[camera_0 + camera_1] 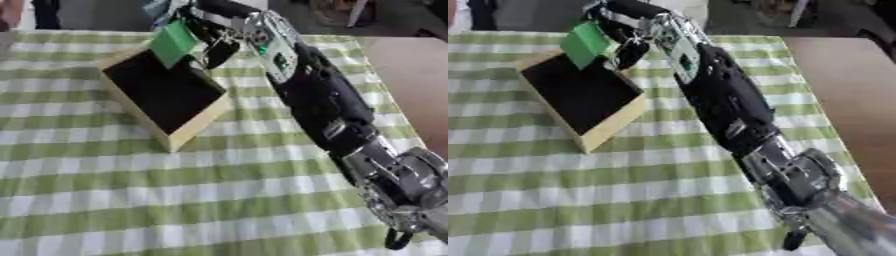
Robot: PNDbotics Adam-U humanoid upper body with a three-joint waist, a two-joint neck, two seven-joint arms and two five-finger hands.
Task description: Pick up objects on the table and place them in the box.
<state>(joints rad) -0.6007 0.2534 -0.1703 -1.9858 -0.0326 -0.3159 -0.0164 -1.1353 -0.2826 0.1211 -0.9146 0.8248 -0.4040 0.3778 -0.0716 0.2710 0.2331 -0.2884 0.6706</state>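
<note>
Robot hand on the right [213, 37] reaches in along a long black and silver arm [324, 105] that runs from the lower right corner up to the far corner of the box [188, 130]. Its fingers are curled round a green cube [172, 42], pinching it by its right edge, so the object hangs tilted just above the box's far corner and partly over the dark interior. The box is a shallow, light wooden tray with a black inside, sitting askew on the desk [131, 200], which is covered with a green and white checked cloth. Whether anything already lies inside the box cannot be told against the dark lining. Only the right robot hand shows in either view.
</note>
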